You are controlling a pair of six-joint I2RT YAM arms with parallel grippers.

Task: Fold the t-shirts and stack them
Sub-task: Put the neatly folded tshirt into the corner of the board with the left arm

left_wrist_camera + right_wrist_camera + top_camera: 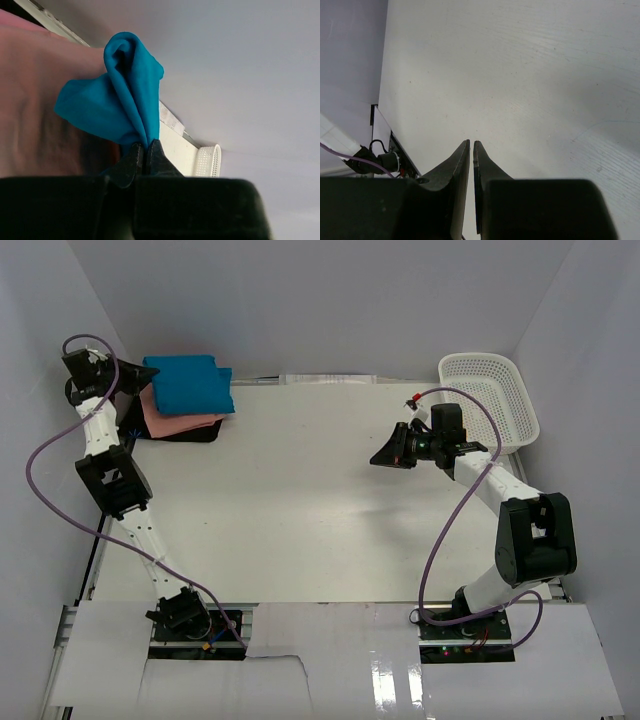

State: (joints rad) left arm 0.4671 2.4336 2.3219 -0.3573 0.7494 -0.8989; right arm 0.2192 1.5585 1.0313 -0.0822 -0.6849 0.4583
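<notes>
A folded teal t-shirt (190,383) lies on a folded pink t-shirt (180,421) at the table's far left corner. My left gripper (128,383) is at the stack's left edge. In the left wrist view it (146,146) is shut on a bunched fold of the teal t-shirt (122,95), with the pink t-shirt (35,100) behind it. My right gripper (385,454) hangs above the bare table right of centre. In the right wrist view it (471,143) is shut and holds nothing.
A white plastic basket (490,400) stands at the far right corner and shows in the left wrist view (207,161). A dark item (185,435) lies under the pink t-shirt. White walls enclose the table (300,500) on three sides.
</notes>
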